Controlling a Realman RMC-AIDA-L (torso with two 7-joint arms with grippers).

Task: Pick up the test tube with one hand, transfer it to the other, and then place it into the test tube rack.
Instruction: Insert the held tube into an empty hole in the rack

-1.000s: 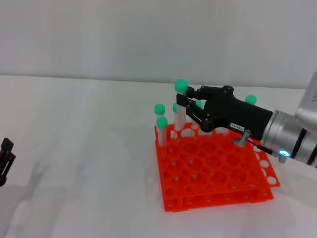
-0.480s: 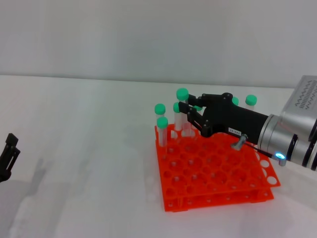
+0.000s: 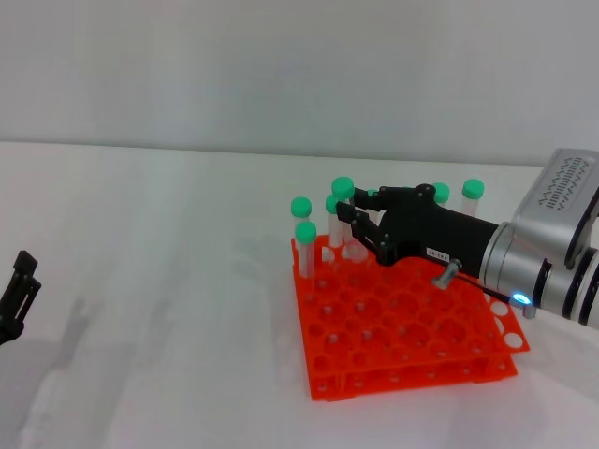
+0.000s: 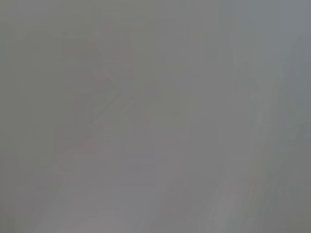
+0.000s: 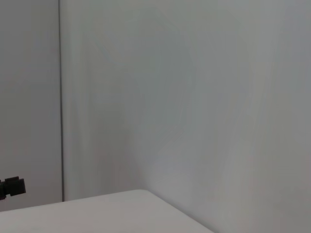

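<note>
The orange-red test tube rack (image 3: 402,332) stands right of the middle in the head view. My right gripper (image 3: 354,222), black with a small white label, reaches in from the right over the rack's far side. It is shut on a clear test tube with a green cap (image 3: 343,188). The tube stands upright with its lower end down in a back-row hole. My left gripper (image 3: 17,297) hangs at the far left edge, away from the rack. The left wrist view shows only grey blur.
Several other green-capped tubes stand in the rack's back rows, two at the left corner (image 3: 300,206) (image 3: 306,232) and four more along the back. The right wrist view shows a wall, a table edge and a small black part (image 5: 10,187).
My right gripper has come down and slightly back with the tube, so the green cap sits lower and the tube's end has gone into the rack. The left gripper has barely moved.
</note>
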